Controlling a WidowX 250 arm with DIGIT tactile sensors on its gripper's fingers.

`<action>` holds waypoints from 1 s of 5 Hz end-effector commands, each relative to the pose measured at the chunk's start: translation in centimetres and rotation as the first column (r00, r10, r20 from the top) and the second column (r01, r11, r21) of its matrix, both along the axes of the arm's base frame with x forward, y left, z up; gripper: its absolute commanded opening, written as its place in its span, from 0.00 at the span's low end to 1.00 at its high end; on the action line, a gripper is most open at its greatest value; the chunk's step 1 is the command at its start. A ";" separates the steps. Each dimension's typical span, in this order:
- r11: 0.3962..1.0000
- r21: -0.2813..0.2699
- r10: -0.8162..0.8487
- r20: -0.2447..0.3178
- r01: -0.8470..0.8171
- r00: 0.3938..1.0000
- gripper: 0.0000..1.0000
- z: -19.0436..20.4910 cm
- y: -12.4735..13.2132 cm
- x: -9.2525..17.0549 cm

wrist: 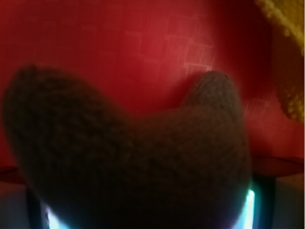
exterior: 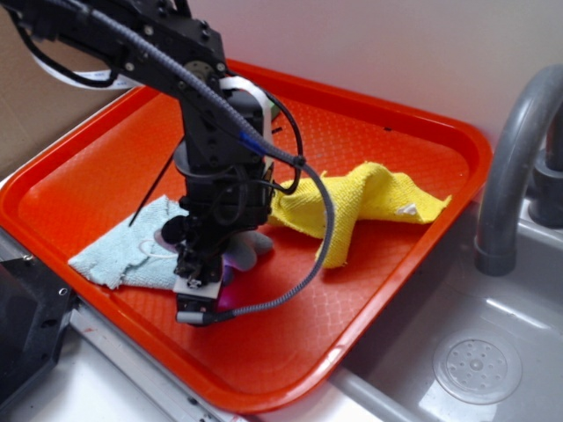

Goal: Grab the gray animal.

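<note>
The gray animal (exterior: 253, 249) lies on the orange tray (exterior: 290, 387), at the edge of a light-blue cloth (exterior: 123, 251). My gripper (exterior: 207, 274) is lowered straight over it and hides most of its body. In the wrist view the gray animal (wrist: 128, 157) fills the lower frame, two rounded ears pointing away over the red tray floor (wrist: 119, 43). Its body spans the whole gap between the fingers, whose lit edges (wrist: 250, 207) show at both sides. My gripper (wrist: 150, 212) looks shut on it.
A yellow knitted cloth (exterior: 369, 198) lies crumpled just right of the gripper and shows at the wrist view's right edge (wrist: 286, 62). A gray faucet (exterior: 510, 158) and a sink drain (exterior: 475, 365) stand right of the tray. The tray's raised rim runs all around.
</note>
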State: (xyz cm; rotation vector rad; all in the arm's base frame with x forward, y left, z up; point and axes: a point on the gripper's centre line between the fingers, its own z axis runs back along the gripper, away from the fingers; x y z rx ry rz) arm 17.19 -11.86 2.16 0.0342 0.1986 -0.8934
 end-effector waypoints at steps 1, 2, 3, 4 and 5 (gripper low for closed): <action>0.999 -0.041 0.014 0.047 -0.013 0.999 0.00 1.5 0.0 -0.7; 0.997 -0.018 0.081 0.106 -0.079 0.991 0.00 3.1 0.4 -0.3; 0.979 0.021 0.194 0.194 -0.202 0.962 0.00 5.9 0.9 0.3; 0.899 -0.012 0.424 0.274 -0.437 0.863 0.00 10.6 1.9 0.9; 0.760 -0.136 0.646 0.257 -0.635 0.718 0.00 14.8 3.1 1.5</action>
